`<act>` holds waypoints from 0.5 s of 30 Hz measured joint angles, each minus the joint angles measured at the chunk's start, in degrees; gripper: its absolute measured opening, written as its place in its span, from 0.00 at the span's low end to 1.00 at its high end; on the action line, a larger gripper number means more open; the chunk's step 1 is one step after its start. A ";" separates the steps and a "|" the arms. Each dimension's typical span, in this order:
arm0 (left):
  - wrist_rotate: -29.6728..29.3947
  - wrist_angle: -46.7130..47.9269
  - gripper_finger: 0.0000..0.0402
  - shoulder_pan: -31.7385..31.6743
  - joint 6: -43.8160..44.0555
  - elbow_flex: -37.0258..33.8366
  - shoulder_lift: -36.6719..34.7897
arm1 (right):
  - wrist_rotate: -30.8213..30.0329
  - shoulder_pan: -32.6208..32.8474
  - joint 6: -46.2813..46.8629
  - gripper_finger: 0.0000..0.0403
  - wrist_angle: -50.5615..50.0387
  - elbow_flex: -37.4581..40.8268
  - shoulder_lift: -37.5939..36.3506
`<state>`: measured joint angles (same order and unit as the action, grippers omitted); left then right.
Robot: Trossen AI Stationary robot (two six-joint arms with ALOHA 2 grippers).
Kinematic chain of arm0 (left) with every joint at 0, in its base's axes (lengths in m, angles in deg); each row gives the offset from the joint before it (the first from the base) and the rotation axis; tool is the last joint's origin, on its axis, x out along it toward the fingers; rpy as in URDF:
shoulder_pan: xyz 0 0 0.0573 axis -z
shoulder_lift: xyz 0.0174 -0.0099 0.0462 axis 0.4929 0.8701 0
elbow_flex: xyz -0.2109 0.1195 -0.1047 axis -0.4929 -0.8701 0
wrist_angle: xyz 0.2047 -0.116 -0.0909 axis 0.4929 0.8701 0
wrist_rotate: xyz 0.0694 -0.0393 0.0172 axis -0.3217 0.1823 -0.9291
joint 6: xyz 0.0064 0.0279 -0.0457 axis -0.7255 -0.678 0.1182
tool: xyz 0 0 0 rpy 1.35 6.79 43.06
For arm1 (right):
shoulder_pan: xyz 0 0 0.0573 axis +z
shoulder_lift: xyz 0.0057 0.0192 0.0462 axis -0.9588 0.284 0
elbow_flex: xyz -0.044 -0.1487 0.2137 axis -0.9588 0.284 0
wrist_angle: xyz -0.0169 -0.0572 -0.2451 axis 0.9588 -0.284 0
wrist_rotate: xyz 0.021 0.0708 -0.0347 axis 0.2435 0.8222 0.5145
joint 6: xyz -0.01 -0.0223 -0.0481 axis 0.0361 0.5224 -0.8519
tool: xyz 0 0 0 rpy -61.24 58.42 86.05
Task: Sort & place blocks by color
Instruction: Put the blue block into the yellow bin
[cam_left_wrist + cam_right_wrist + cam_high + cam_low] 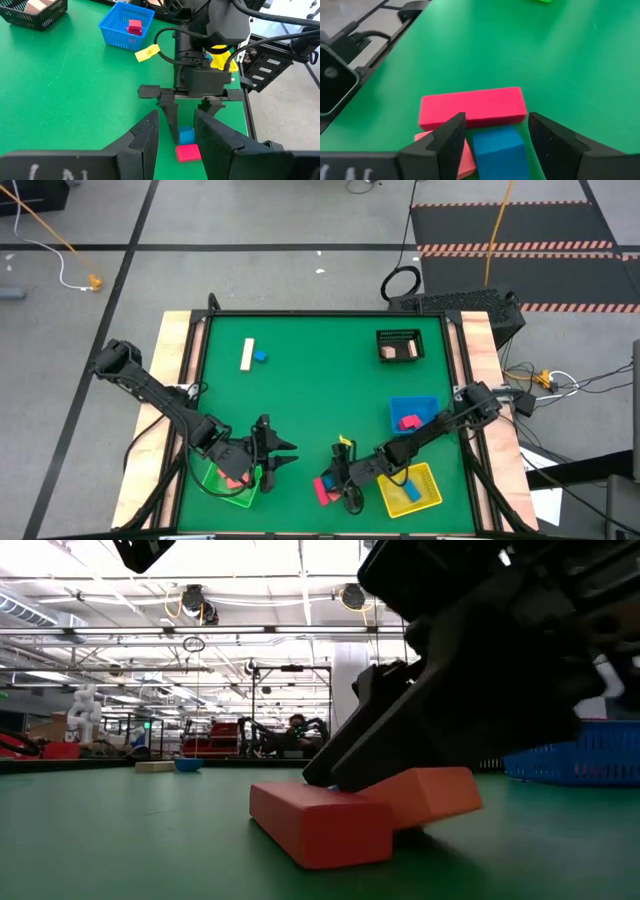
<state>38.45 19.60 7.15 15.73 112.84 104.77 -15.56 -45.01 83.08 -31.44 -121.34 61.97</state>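
At lower left of the high view our left tool [283, 453] hangs part open beside the green tray [236, 489]. Lower centre, our right tool [496, 135] stands spread astride the blue block [499, 151]; next we should pinch it.

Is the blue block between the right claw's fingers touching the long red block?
Touching: the right wrist view shows the blue block butted against the long red block, no green showing between them.
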 joint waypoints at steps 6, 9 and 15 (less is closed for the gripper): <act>0.01 0.12 0.31 0.00 0.13 0.00 0.00 | 0.27 -1.84 7.88 0.46 -1.39 0.01 0.03; 0.02 0.33 0.31 0.00 0.16 0.00 0.00 | 0.79 -2.26 10.00 0.45 -2.06 0.08 0.08; 0.02 0.44 0.31 0.00 0.16 0.00 0.00 | 1.81 -3.17 13.52 0.44 -2.33 0.08 -0.06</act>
<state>38.47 20.04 7.15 15.89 112.84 104.77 -13.75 -48.18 96.60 -33.77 -121.26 61.91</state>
